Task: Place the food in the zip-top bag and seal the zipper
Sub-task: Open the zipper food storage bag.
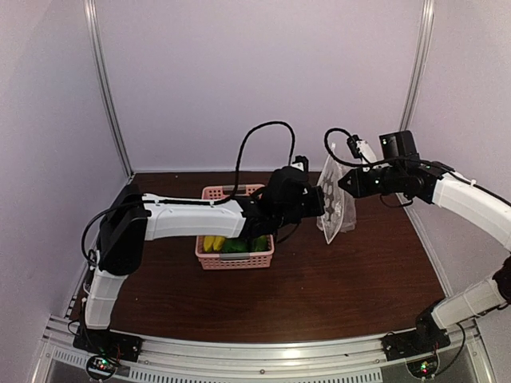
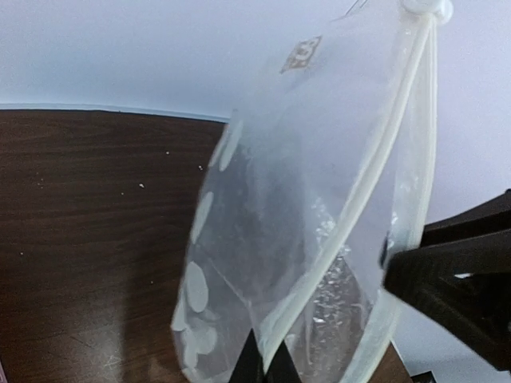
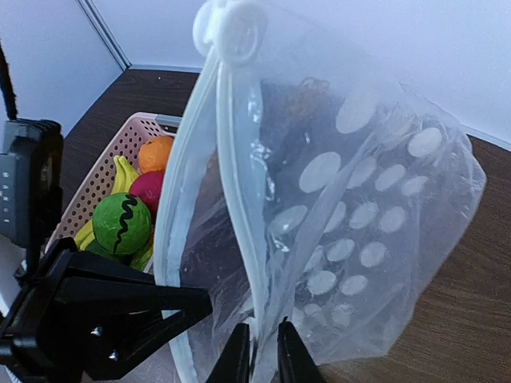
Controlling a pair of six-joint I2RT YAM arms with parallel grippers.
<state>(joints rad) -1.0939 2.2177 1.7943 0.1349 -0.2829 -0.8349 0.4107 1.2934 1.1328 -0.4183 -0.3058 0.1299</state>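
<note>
No lettering can be read; the zip-top bag [image 2: 319, 207] bears one small printed mark, too blurred to read.

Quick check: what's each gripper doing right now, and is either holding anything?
Left gripper: shut on the bag, pinching its zipper edge.
Right gripper: nearly closed on the bag's other mouth edge.

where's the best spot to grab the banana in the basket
Grip the banana across its upper curved end, coming straight down from above. It lies against the pink basket wall, with the orange and the red ball crowding its other side, so only its top looks reachable.
</note>
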